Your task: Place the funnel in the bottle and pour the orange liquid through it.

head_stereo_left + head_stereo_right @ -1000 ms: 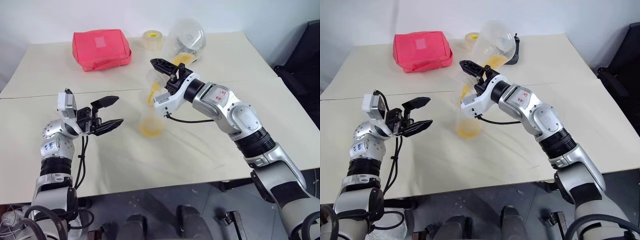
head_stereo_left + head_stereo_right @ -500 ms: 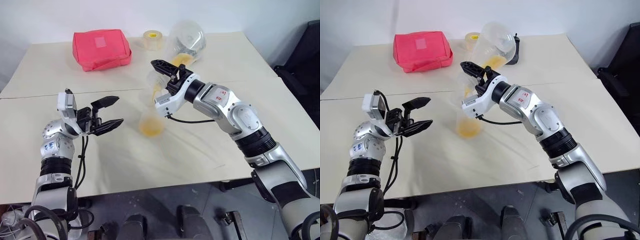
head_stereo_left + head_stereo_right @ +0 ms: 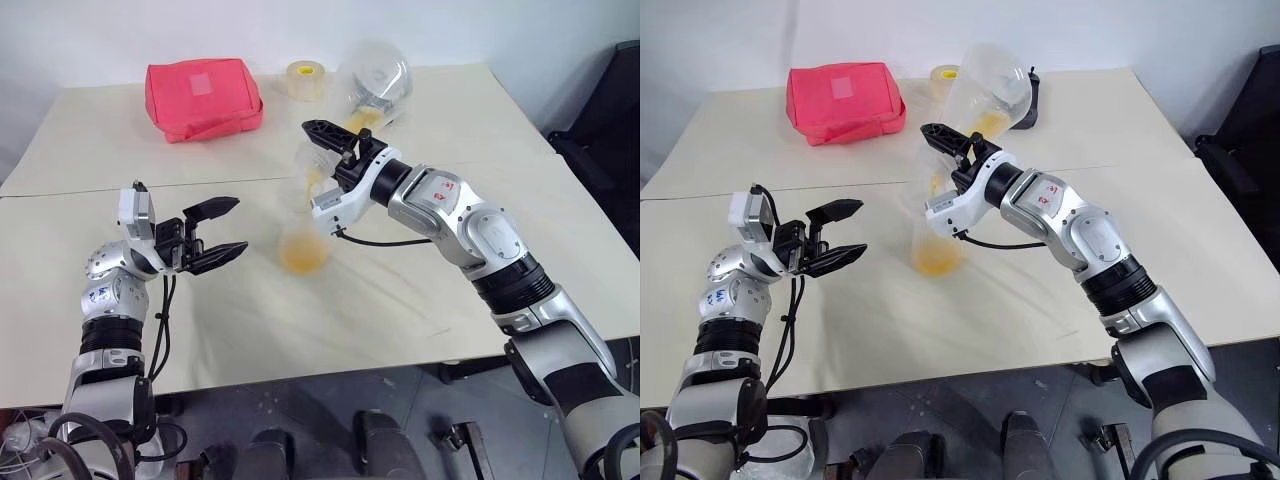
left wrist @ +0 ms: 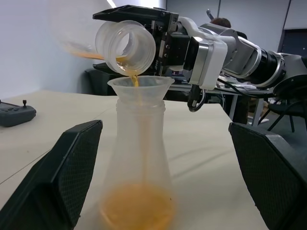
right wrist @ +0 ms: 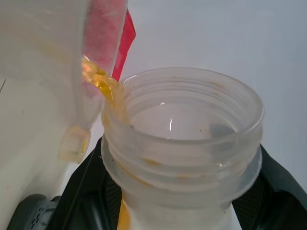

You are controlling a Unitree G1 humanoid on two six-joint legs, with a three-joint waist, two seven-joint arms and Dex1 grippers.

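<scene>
Above the funnel [image 4: 140,85], right gripper [image 3: 335,150] stays clamped on its tilted pouring bottle [image 4: 125,45], orange liquid [image 4: 136,208] still streaming; left gripper [image 3: 222,229] remains spread.

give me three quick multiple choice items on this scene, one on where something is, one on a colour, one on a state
1. Where does the small clear plastic funnel sit?
A. in the neck of the clear flask-shaped bottle
B. on the red pouch
C. in the left gripper

2. What colour is the soft zipped pouch at the far side of the table?
A. blue
B. red
C. green

3. How is the left gripper?
A. shut on the bottle
B. shut on the funnel
C. open, holding nothing

Answers:
1 A, the left wrist view shows the cone resting in the bottle's mouth.
2 B, it is plainly red in both eye views.
3 C, its fingers stand apart beside the bottle.
</scene>
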